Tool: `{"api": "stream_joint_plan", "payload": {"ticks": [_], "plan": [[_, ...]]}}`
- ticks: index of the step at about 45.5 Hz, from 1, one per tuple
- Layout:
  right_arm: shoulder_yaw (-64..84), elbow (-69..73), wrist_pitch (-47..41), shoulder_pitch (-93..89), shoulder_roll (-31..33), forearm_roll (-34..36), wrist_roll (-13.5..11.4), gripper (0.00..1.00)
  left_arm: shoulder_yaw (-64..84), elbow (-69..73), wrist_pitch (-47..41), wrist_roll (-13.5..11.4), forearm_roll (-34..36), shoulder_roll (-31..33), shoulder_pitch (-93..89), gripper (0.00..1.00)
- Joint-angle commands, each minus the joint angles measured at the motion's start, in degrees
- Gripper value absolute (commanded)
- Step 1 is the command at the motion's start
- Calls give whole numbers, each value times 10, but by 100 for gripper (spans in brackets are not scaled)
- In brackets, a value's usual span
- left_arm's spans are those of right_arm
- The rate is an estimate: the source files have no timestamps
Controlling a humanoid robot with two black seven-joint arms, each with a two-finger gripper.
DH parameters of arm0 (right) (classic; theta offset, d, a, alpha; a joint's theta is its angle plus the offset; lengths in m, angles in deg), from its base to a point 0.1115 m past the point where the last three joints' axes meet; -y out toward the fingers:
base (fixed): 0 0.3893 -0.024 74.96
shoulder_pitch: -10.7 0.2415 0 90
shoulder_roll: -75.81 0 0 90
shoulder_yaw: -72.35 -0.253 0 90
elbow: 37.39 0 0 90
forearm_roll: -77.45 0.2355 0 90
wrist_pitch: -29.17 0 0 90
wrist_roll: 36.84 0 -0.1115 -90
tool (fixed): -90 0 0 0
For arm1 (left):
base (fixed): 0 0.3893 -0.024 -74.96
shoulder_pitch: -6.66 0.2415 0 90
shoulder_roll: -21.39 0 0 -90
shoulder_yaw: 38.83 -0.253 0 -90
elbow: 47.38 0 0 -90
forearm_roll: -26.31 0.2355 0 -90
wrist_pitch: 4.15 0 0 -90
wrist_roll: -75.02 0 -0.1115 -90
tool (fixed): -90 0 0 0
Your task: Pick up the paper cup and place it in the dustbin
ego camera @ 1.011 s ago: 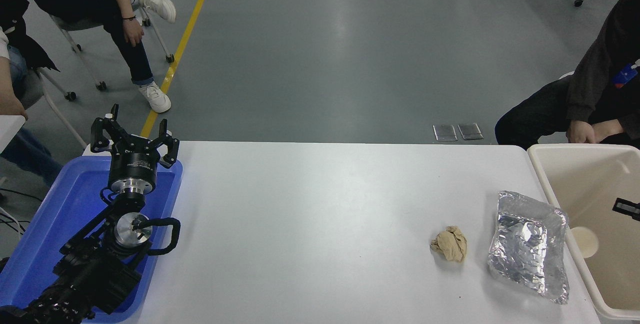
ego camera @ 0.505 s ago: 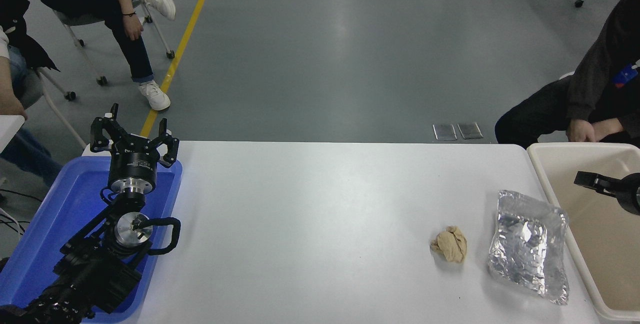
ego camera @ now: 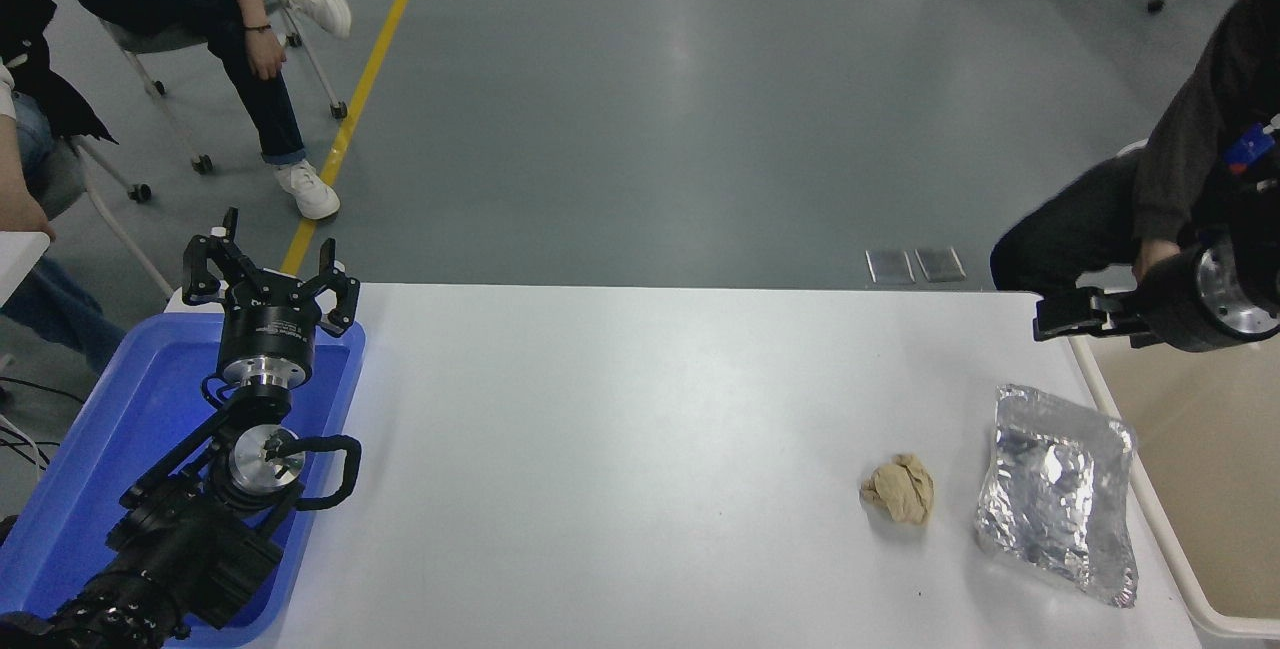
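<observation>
The paper cup is not in view in the head view. The dustbin (ego camera: 1210, 449), a large cream-beige tub, stands at the table's right end; the part of its inside that shows holds nothing I can see. My right gripper (ego camera: 1042, 321) comes in from the right edge, raised above the dustbin's far left corner and pointing left over the table's far right corner. It is seen side-on and carries nothing visible. My left gripper (ego camera: 268, 274) is parked open over the blue tray at the lower left.
A crumpled tan paper ball (ego camera: 900, 490) and a crinkled silver foil bag (ego camera: 1055, 494) lie on the white table (ego camera: 620, 449) beside the dustbin. The blue tray (ego camera: 120, 429) sits at the left edge. People sit at the far left and far right (ego camera: 1180, 169).
My right gripper has risen out of the dustbin and moved left and away, to above its far corner. The paper cup seen inside the dustbin one second ago no longer shows.
</observation>
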Motion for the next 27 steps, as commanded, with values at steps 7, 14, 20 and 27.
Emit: {"api": "stream_joint_plan", "payload": {"ticks": [7,14,20,27], "plan": [[47,73,-106,226,-176,228,-2,100,0,0,0,-1,0,0,0,99],[42,87,-106,264,-211,252,-1,100,0,0,0,-1,0,0,1,99],[48,101,-106,270,-219,254,-2,100,0,1,0,-1,0,0,1,99],[77,100,-106,262,-206,243,-1,100,0,0,0,-1,0,0,1,99]]}}
